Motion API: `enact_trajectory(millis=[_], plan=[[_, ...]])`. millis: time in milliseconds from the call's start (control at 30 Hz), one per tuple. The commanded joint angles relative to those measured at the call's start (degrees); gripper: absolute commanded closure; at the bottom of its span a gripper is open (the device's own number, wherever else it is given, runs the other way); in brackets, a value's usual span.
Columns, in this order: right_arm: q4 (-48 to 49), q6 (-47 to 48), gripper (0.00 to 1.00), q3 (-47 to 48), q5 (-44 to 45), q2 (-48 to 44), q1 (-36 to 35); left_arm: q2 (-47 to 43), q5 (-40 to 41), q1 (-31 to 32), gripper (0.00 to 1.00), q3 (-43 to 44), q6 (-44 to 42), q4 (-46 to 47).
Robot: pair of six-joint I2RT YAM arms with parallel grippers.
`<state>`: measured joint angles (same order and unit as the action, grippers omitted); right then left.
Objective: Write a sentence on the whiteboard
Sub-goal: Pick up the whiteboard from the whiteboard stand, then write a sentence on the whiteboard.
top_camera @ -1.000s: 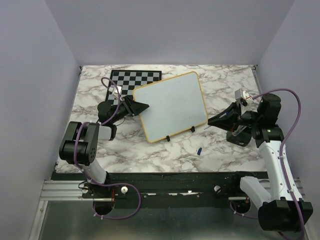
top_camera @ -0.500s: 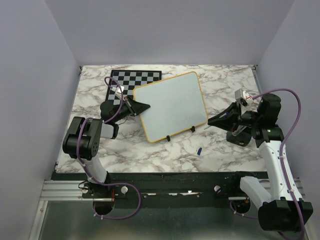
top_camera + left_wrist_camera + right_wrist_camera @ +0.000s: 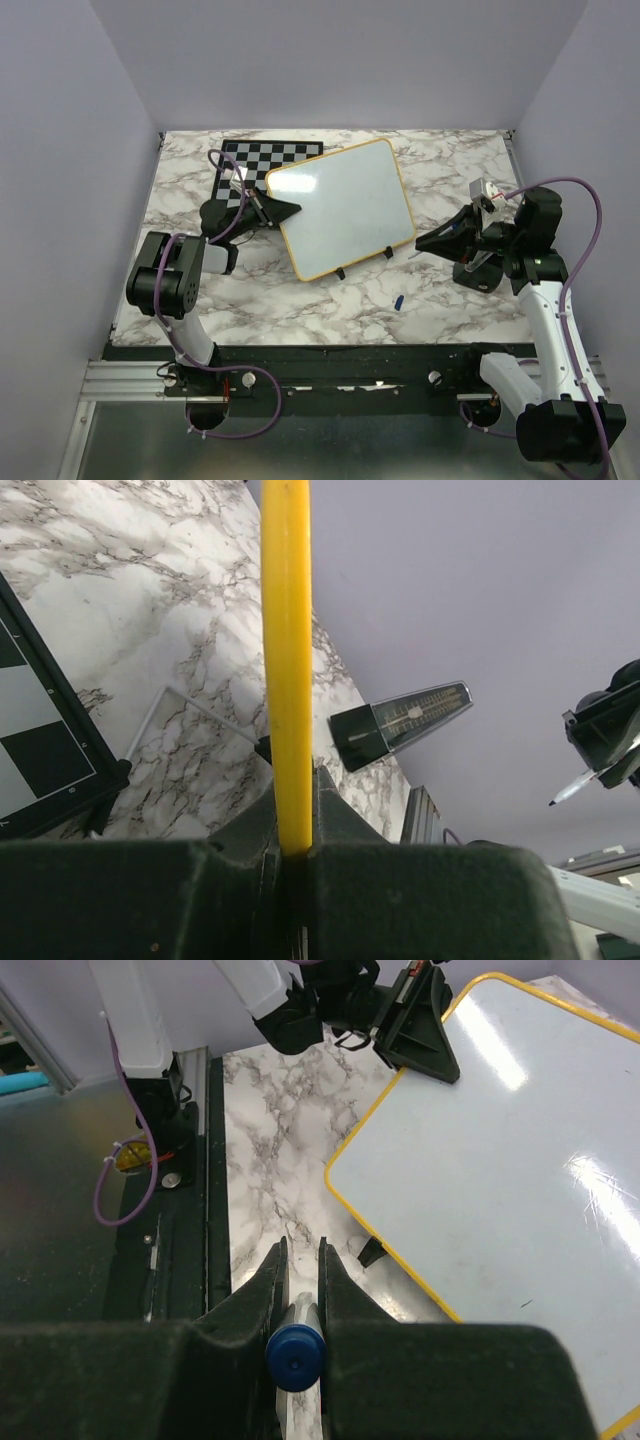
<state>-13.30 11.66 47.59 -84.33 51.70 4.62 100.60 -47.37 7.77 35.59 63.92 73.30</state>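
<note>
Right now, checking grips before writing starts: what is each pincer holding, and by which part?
Left pincer clamps the whiteboard by its yellow frame, at the left edge. Right pincer holds a blue-ended marker by its barrel.

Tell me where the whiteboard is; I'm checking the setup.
Top view: the whiteboard sits mid-table, right of the chessboard, its left edge pinched by the left end effector.

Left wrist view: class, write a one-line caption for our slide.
The left hand grips the whiteboard by its yellow edge, a chessboard lying on the marble table beside it.
</note>
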Motion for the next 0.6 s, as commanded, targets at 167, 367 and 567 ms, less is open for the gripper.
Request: enact_trajectory(millis=[167,367,567], plan=[[-0.94,1.26,0.99,-0.22,-3.64,-0.64,0.21,-7.78,1.85,-0.04,1.0,5.54,4.12,6.34],[-1.03,1.17,0.99,0.13,-3.29,-0.9,0.21,-10.07,2.89,-0.04,1.0,6.68,2.7,3.43],[-8.64,1.69,1.0,12.03,0.38,1.02,0.21,-16.74,7.11,1.19,1.0,5.63,6.92,3.17]])
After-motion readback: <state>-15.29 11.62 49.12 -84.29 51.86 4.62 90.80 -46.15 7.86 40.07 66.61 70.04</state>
